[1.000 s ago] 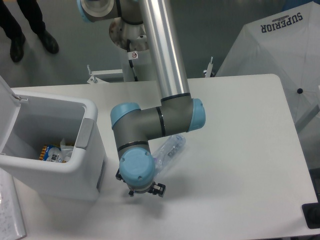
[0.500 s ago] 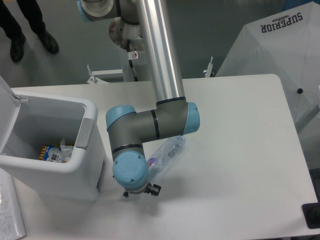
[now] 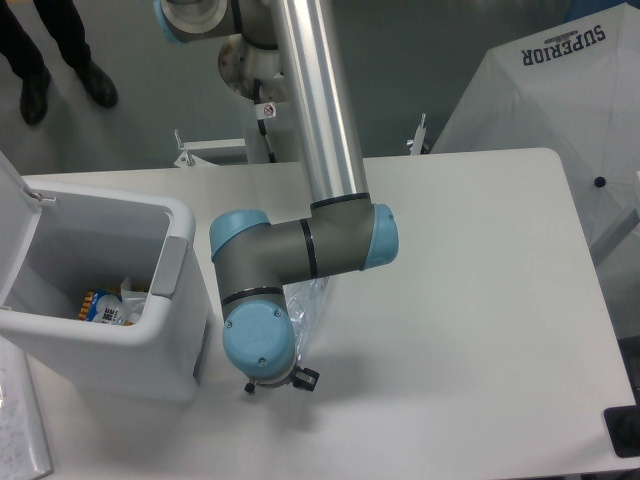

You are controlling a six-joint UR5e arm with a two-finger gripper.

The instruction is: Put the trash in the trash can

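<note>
The white trash can stands at the table's left with its lid swung open. Inside it lies a crushed piece with an orange-and-blue label, next to some clear plastic. A clear crumpled plastic piece shows right beside my wrist, partly hidden behind it; I cannot tell whether it is the bottle or the wrapper. My gripper points down at the table just right of the can. It is almost wholly hidden under the blue wrist joint, with only the black tips of its jaws showing.
A white cover printed "SUPERIOR" stands past the table's right back corner. A person's legs are at the back left. A black object sits at the table's right front corner. Paper lies at the front left.
The wrist has shifted a little left and down towards the can. The clear plastic piece, first lying stretched out to the right, is now drawn in against the wrist and stands more upright.
</note>
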